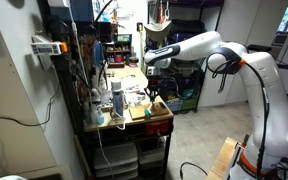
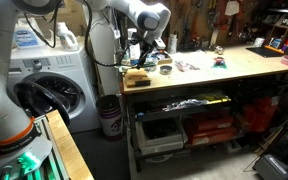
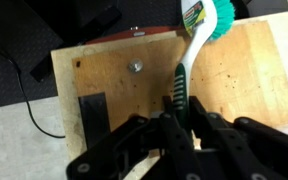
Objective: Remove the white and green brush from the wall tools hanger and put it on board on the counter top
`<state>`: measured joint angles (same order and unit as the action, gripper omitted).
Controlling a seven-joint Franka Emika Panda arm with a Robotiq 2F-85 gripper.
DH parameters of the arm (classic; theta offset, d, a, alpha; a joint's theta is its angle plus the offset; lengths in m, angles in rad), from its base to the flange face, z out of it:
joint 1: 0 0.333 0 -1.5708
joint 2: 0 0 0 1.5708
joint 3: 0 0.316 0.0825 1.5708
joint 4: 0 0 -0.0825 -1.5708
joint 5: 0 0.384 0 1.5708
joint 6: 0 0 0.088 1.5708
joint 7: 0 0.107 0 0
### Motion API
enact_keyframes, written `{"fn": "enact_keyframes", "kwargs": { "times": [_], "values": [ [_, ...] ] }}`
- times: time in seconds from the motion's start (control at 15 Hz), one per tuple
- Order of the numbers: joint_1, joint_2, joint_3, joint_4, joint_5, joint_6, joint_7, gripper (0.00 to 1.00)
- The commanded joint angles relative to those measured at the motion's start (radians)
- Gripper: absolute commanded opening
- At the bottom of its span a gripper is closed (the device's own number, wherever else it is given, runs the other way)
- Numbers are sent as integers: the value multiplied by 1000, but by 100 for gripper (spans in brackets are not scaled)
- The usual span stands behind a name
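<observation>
Clutter crowds the long narrow counter top point(image 2: 234, 65) of the workbench, and a white washing machine point(image 2: 49, 70) stands past its end. Directly below the gripper point(image 3: 181, 105) lies the flat tan wooden board point(image 3: 104, 70). The white robot arm point(image 1: 199, 45) reaches in bent with its wrist pointing down. Its fingers are clamped on the white and green brush point(image 3: 191, 55), whose bristled head is out ahead of them, near the board's far edge.
</observation>
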<state>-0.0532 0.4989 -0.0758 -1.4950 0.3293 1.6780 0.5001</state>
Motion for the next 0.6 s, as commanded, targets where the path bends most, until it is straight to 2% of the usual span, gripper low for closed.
{"fn": "enact_keyframes", "kwargs": {
  "times": [0.0, 0.13, 0.53],
  "values": [
    [0, 18, 1, -9, -16, 116, -86, 5],
    [1, 27, 4, -20, -20, 182, -124, 5],
    [4, 50, 14, -34, -19, 237, -160, 5]
  ]
}}
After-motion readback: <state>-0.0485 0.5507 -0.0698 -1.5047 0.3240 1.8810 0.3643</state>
